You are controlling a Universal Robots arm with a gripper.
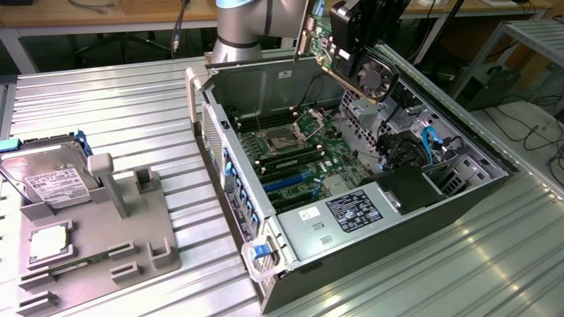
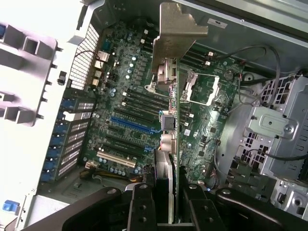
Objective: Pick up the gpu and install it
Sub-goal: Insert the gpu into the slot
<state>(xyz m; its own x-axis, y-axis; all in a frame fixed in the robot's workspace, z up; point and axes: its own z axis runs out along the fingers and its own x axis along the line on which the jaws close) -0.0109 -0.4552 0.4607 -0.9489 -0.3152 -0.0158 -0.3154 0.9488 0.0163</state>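
The gpu (image 1: 370, 74) hangs tilted above the far end of the open computer case (image 1: 291, 251), its black fan facing the exterior camera. My gripper (image 1: 355, 26) is shut on its upper part. In the wrist view the gpu (image 2: 174, 115) is edge-on, a thin green board with its silver bracket (image 2: 177, 33) at the far end. The black fingers (image 2: 142, 204) of my gripper (image 2: 169, 197) press on both of its sides. The card floats over the motherboard (image 2: 120, 101), apart from it, near the blue slot (image 2: 134, 126) and the CPU socket (image 2: 202, 89).
On the exterior view's left, a grey fixture tray (image 1: 145, 231) holds a silver hard drive (image 1: 44, 175), a CPU (image 1: 49, 241) and a memory stick (image 1: 78, 266). Inside the case are cables and a drive cage (image 1: 440, 158). A ribbed metal table (image 1: 115, 105) lies under everything.
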